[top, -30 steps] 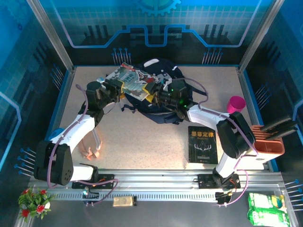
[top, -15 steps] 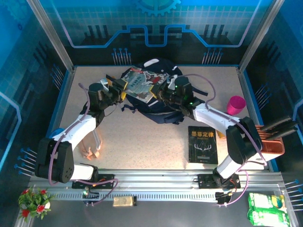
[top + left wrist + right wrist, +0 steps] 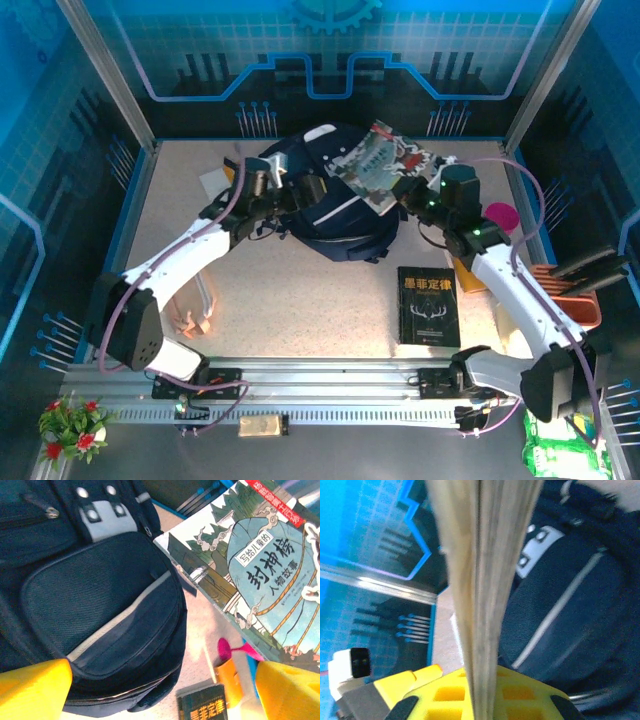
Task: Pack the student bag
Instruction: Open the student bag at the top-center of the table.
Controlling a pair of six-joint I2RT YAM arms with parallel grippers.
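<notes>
The student bag (image 3: 335, 215) lies flat at the back middle of the table, dark navy with grey-white patches (image 3: 102, 517) and thin white stripes. My left gripper (image 3: 305, 190) hovers over its left part, open, yellow fingers (image 3: 30, 692) spread wide above the front pocket (image 3: 100, 600) with nothing between them. My right gripper (image 3: 412, 190) is shut on an illustrated book (image 3: 385, 160), held tilted above the bag's right side. That book (image 3: 485, 580) runs edge-on between the yellow jaws in the right wrist view, and its cover (image 3: 260, 570) faces the left wrist camera.
A black book (image 3: 428, 305) lies on the table in front of the bag, to the right. A pink cup (image 3: 500, 218) and an orange holder (image 3: 565, 300) stand at the right edge. White paper (image 3: 215, 180) lies left of the bag.
The right gripper has swung the illustrated book from the bag's left side over to its right. The left gripper has let go of the book and moved right over the bag.
</notes>
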